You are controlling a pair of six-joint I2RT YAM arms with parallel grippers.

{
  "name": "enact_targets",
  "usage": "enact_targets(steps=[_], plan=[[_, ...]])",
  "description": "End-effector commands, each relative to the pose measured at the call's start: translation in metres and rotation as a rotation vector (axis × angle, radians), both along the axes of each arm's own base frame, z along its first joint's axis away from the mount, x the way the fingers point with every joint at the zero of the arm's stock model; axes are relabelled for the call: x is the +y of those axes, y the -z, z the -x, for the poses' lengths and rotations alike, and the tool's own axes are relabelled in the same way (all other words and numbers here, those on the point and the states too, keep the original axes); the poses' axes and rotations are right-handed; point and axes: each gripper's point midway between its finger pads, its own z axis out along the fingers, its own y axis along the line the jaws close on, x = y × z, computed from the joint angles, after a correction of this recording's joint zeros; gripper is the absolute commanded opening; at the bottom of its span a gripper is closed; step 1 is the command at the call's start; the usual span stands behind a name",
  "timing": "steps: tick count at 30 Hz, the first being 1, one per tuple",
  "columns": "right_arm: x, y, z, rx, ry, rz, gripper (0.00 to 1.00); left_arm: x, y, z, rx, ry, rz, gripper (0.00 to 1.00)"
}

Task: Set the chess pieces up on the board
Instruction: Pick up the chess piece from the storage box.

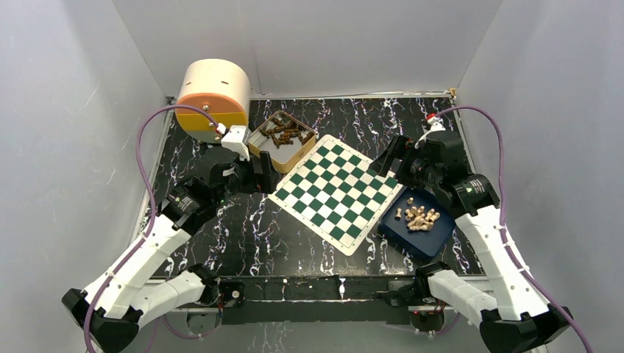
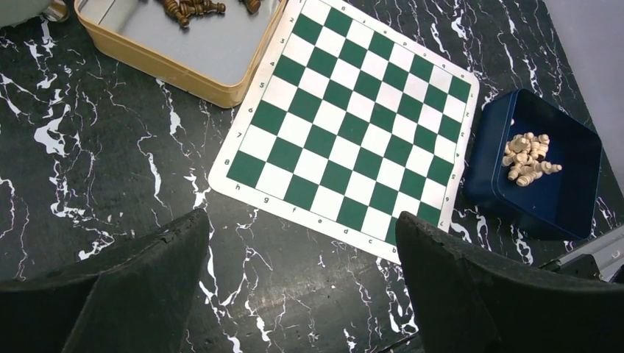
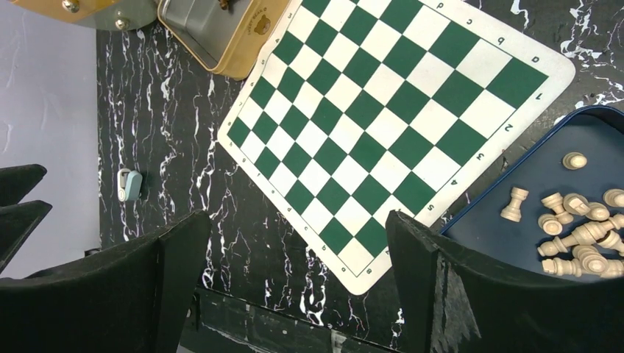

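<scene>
Bright, even light, faint shadows

Diffuse light bounces off the white walls (image 1: 66,110), and there is little glare. The board (image 1: 338,193) is sharp in every view. The wrist-view fingers (image 2: 140,294) loom dark and slightly soft at the lower edges

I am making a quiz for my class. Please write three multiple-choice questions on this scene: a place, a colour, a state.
1. Where are the light chess pieces? A) on the table B) in the blue tray C) in the tan tin
2. The dark squares of the board are: A) green B) black C) red
3. The left gripper and the right gripper are: A) both open, empty B) both shut on pieces C) one open, one shut
Answers: 1 B, they lie heaped in the tray. 2 A, green alternates with white. 3 A, each wrist view shows fingers apart, nothing between.
</scene>
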Motion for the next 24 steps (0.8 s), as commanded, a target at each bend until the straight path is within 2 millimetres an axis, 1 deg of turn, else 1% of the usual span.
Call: enact_targets(steps=[1,3,7,9,11,13,18,21,22,23,24], plan=[[-0.004,-0.017,-0.004,-0.068,0.034,-0.015,0.99,-0.001,-0.02,0.0,-0.058,0.01,0.031,0.94],[-0.009,-0.007,-0.004,-0.045,0.057,0.015,0.99,0.004,-0.019,0.001,-0.065,0.003,0.008,0.95],[-0.028,0.01,-0.007,0.028,0.159,0.091,0.99,0.012,-0.015,0.002,-0.079,-0.009,-0.019,0.94],[-0.032,0.017,-0.008,0.056,0.186,0.113,0.99,0.015,-0.012,0.003,-0.083,-0.018,-0.031,0.95],[-0.034,0.022,-0.009,0.071,0.197,0.123,0.99,0.02,-0.005,0.003,-0.081,-0.031,-0.051,0.95],[-0.04,0.03,-0.01,0.08,0.221,0.152,0.99,0.025,0.004,0.005,-0.076,-0.041,-0.071,0.95],[-0.067,0.056,-0.012,0.147,0.319,0.301,0.99,0.032,0.025,0.012,-0.057,-0.04,-0.105,0.95],[-0.078,0.069,-0.016,0.18,0.354,0.373,0.98,0.035,0.036,0.018,-0.049,-0.034,-0.109,0.94],[-0.081,0.072,-0.017,0.187,0.363,0.393,0.95,0.037,0.042,0.02,-0.042,-0.032,-0.114,0.95],[-0.084,0.076,-0.018,0.19,0.371,0.41,0.89,0.038,0.045,0.021,-0.042,-0.033,-0.116,0.94],[-0.087,0.079,-0.02,0.191,0.375,0.425,0.8,0.039,0.049,0.022,-0.042,-0.033,-0.119,0.95]])
